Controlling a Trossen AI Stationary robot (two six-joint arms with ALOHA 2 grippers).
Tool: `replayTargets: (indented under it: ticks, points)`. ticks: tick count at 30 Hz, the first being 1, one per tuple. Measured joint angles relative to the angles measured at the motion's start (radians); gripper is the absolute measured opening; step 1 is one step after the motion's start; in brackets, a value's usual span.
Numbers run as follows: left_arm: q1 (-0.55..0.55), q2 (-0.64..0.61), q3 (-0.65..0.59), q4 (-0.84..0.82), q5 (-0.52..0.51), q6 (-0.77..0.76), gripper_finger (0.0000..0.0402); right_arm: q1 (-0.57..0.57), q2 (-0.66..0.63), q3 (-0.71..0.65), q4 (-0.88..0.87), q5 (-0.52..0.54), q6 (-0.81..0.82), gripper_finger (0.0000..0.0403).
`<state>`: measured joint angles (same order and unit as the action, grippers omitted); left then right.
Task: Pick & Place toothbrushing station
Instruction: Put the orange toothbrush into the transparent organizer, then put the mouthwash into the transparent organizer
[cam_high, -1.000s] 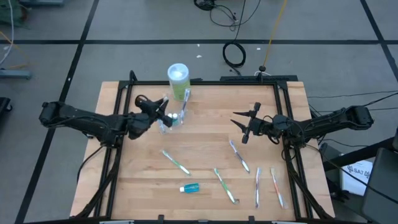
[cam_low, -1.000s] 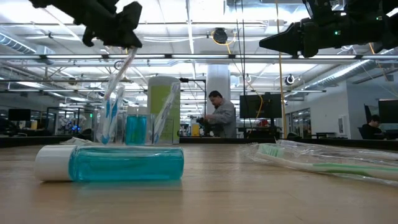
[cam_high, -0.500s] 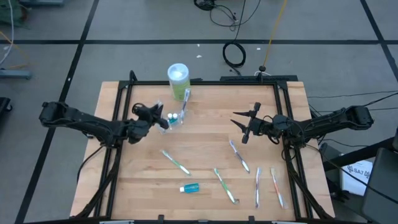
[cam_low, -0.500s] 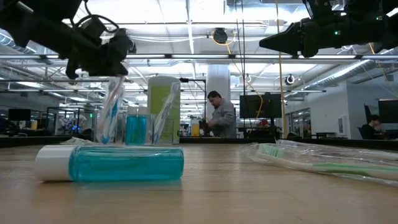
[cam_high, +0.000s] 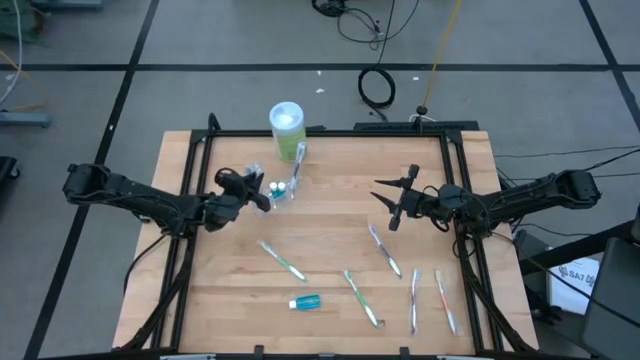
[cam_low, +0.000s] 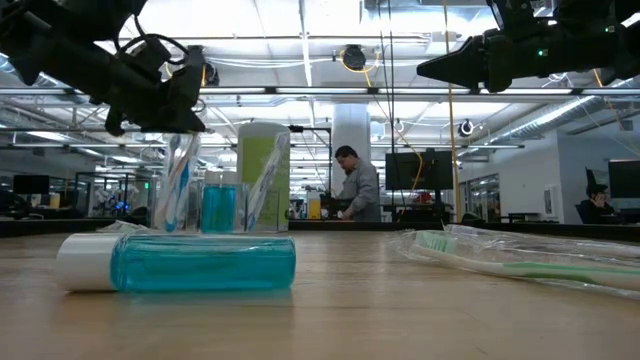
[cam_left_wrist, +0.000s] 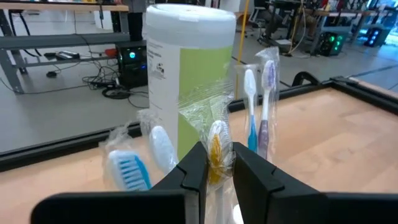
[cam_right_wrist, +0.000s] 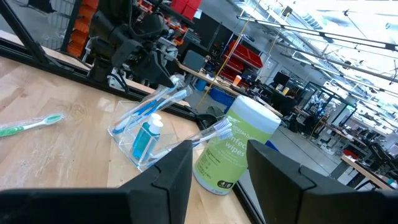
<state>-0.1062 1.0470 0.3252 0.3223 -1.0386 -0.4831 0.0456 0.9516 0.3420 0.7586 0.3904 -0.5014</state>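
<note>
Left wrist view: my left jaws ease open around a wrapped brush lowered into the cup; right jaws wait released.

grey floor with black cables, bright ceiling lights, a person at distant desks.

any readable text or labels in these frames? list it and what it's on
"wipes": on the green-and-white wipes canister, right wrist view; the line above it is cut off.
Small print on the canister's white panel, left wrist view: too blurred to read.
Toothpaste tube, toothbrushes: no readable text.
</note>
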Motion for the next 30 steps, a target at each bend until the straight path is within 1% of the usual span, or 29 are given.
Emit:
replayTargets:
  ticks: [4, 6, 15, 19, 21, 23, 25, 27, 30]
  points:
    - [0.0, 0.0, 0.0, -0.021, 0.027, -0.015, 0.0058, 0.0, 0.0, 0.0, 0.0, 0.0, 0.0, 0.0144]
    - [0.0, 0.0, 0.0, -0.031, 0.043, -0.016, 0.0066, 0.0, 0.0, 0.0, 0.0, 0.0, 0.0, 0.0144]
    - [0.0, 0.001, 0.0, -0.07, 0.079, -0.052, 0.0149, 0.0, 0.0, 0.0, -0.001, 0.0, 0.0, 0.0144]
    - [-0.004, 0.0, 0.0, -0.058, 0.08, -0.054, 0.0174, 0.0, 0.0, 0.0, -0.001, 0.0, 0.039, 0.0144]
    - [-0.011, -0.012, 0.0, -0.034, 0.073, -0.025, 0.0181, 0.0, 0.0, 0.0, 0.001, 0.0, 0.043, 0.0144]
    - [-0.018, -0.034, 0.002, -0.002, 0.058, 0.015, 0.0183, 0.0, 0.0, 0.0, 0.011, 0.0, 0.006, 0.0144]
    - [-0.024, -0.055, 0.006, -0.002, 0.04, 0.047, 0.0183, 0.0, 0.0, 0.0, 0.058, 0.0, -0.001, 0.0144]
    - [-0.034, -0.085, 0.006, -0.005, 0.019, 0.063, 0.0184, 0.0, -0.001, 0.0, 0.109, 0.0, 0.034, 0.0144]
    - [-0.057, -0.132, 0.006, -0.005, 0.019, 0.069, 0.0184, 0.0, 0.0, 0.0, 0.135, -0.002, 0.08, 0.0144]
